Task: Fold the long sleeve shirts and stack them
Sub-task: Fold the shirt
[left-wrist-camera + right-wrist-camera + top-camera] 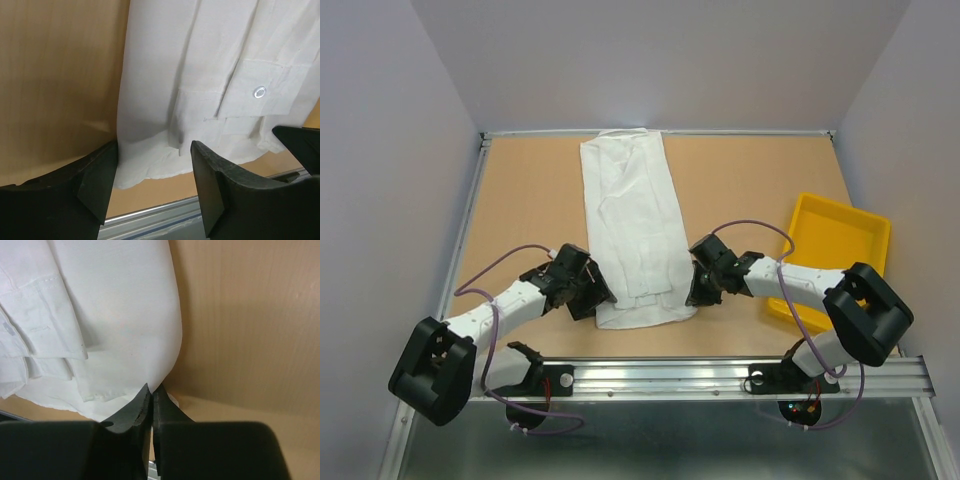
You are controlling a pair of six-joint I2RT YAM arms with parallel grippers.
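Right gripper [151,391] is squeezed down to a sliver on the near right corner of the hem. Cloth shows on both sides of the tips, so I'd call that a grab. Left gripper [154,150] is wide apart, fingers straddling the near left corner but not clamped on it.

Both are at the white long-sleeve shirt of thin wrinkly fabric [635,220]. It lies as a long narrow strip down the middle of the brown table [530,200], sleeves tucked on top, and a cuff with a silver button [259,92] sits near the hem. The yellow plastic tray [835,240] is off to the right, apart from the shirt.

Looks to me like the crosswise fold: the hem goes up toward the collar. Next the left needs to close on its corner, then both lift together and carry evenly so the strip doesn't skew.
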